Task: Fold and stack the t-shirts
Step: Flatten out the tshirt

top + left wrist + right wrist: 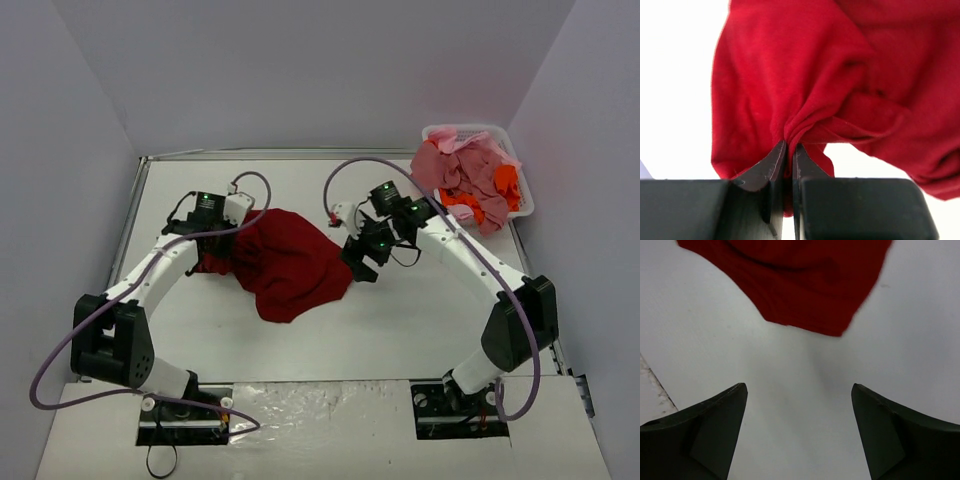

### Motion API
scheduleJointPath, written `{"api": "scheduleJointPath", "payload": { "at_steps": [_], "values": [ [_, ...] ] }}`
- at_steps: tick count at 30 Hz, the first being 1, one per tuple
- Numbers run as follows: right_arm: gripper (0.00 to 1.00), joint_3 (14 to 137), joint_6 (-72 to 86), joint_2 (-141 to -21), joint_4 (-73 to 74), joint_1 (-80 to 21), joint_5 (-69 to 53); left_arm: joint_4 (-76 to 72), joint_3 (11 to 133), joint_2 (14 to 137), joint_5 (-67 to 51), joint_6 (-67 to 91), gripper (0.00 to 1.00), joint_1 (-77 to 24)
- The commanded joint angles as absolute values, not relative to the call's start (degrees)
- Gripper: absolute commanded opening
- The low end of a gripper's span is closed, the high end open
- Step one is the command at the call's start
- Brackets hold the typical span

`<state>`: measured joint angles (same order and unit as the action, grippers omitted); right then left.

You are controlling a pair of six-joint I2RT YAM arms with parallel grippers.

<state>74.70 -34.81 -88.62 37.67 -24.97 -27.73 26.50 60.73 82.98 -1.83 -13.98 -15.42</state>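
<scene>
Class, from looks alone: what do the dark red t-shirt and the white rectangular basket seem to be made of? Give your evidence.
Dark red t-shirt: soft matt cloth, probably knit; it gathers into creases. White rectangular basket: likely rigid plastic, smooth; its thin rim holds a straight shape.

The dark red t-shirt [800, 70] runs off the left wrist view's top and right edges (collar and sleeves indistinguishable). The pink and orange t-shirts [465, 175] in the basket [468, 127] are too tangled to count.

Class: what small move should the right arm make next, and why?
Probably ease the right gripper forward and close on the near edge of the dark red t-shirt: its jaws stand open just short of the cloth, while the left gripper is shut on a fold at the opposite side.
</scene>
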Motion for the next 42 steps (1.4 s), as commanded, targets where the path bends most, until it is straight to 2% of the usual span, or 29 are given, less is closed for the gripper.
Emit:
{"api": "scheduleJointPath", "payload": {
  "at_steps": [1, 7, 19, 31, 42],
  "values": [
    [0.81, 76.9, -36.04, -91.83, 39.47, -31.71, -25.51, 23.21, 64.16, 80.6, -6.4, -7.57, 0.02, -10.29],
    [0.72, 79.0, -35.16, -100.61, 32.17, -45.25, -14.86, 23.56, 64.42, 81.83, -10.9, -7.65, 0.02, -8.79],
    [0.54, 84.55, -33.84, -107.31, 29.71, -58.27, -14.68, 21.97, 61.88, 82.35, -19.16, -6.15, 0.02, -5.36],
    [0.5, 88.76, -35.86, -115.13, 28.13, -60.55, -16.26, 20.83, 60.21, 82.71, -20.21, -5.98, 0.02, -4.13],
    [0.52, 91.23, -35.25, -118.92, 28.91, -64.51, -17.05, 20.04, 59.33, 82.35, -20.66, -6.15, 0.02, -3.43]
  ]
}}
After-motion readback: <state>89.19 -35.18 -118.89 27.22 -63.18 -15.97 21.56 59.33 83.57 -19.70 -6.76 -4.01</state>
